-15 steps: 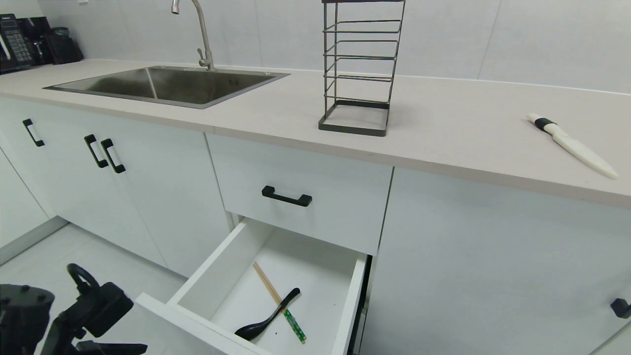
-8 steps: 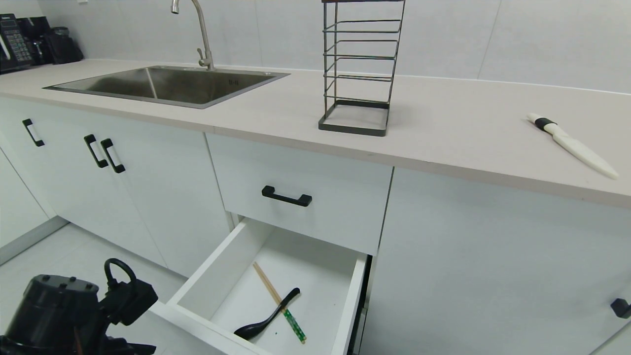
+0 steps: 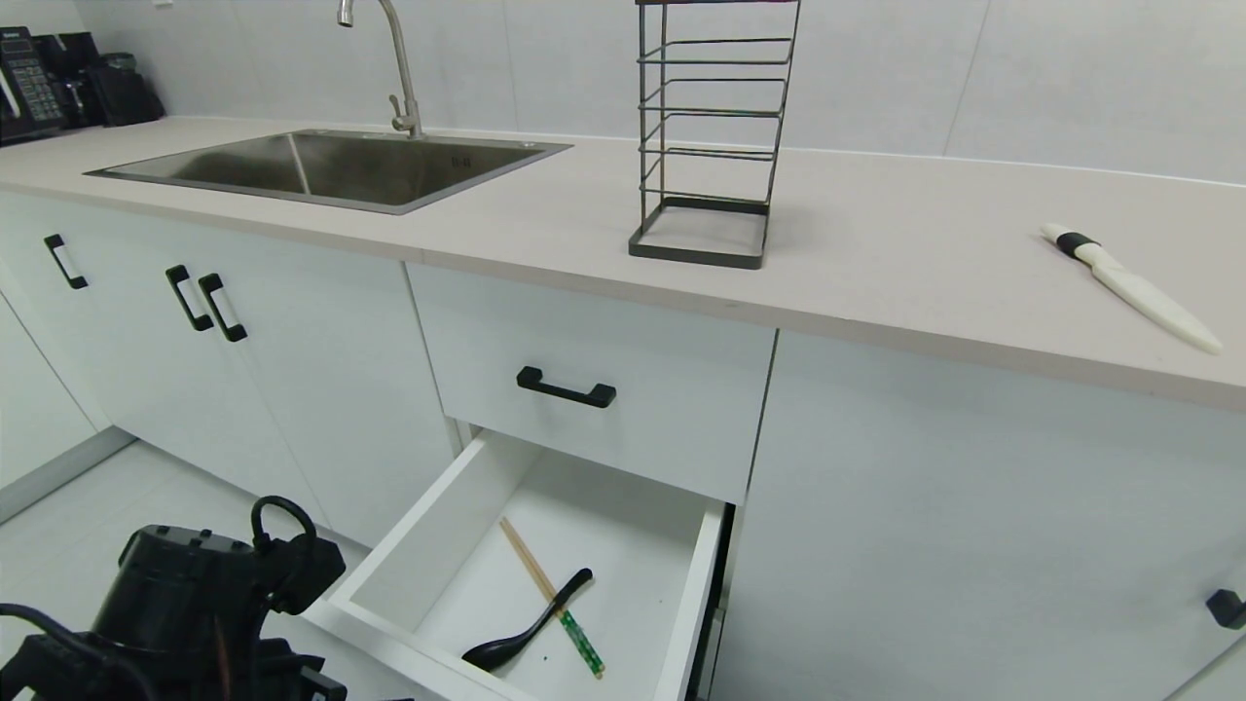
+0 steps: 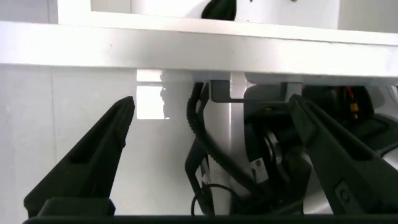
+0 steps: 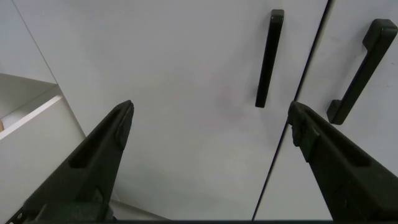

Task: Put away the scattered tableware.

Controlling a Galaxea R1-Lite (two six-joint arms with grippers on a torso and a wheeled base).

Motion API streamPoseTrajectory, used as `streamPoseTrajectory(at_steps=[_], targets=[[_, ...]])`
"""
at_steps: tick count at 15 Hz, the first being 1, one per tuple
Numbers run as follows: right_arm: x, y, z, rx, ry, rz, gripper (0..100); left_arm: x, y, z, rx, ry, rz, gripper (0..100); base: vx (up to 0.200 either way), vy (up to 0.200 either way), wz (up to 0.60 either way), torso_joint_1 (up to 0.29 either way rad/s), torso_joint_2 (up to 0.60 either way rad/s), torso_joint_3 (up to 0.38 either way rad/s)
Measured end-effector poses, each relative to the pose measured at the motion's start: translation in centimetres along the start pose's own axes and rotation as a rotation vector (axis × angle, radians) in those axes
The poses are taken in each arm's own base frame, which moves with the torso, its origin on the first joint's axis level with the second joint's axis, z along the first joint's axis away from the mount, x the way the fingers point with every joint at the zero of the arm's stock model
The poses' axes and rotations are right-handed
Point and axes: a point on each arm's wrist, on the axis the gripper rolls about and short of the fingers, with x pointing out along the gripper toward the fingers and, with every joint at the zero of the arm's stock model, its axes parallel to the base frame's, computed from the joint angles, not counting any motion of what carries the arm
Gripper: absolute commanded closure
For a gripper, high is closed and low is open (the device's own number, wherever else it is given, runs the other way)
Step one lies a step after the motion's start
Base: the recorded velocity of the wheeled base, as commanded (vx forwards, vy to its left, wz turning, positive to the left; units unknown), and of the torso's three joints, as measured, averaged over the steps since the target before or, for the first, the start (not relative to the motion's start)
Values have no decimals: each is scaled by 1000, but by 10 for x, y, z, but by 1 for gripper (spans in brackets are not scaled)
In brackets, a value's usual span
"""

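An open white drawer under the counter holds a black spoon and a pair of chopsticks. A white knife with a black band lies on the counter at the far right. My left arm is low at the left, close against the drawer's front panel. My left gripper is open and faces that panel, with the spoon's tip showing over the rim. My right gripper is open with nothing between its fingers, in front of white cabinet doors.
A dark wire rack stands mid-counter, with a steel sink and tap to its left. A shut drawer with a black handle sits above the open one. Black door handles face the right gripper.
My left arm has moved right and down toward the drawer front. The drawer's front panel has not moved.
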Motion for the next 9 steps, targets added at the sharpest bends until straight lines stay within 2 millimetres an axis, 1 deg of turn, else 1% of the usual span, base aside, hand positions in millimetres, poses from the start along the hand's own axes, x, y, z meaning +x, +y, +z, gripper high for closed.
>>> streamPoseTrajectory(at_steps=[5,9], targets=[[0,0,0,-1,1,0,0,14,2,13,19,-74,33,0,0,0,0,0,0,0],[0,0,0,1,1,0,0,22,2,15,27,-92,28,0,0,0,0,0,0,0]])
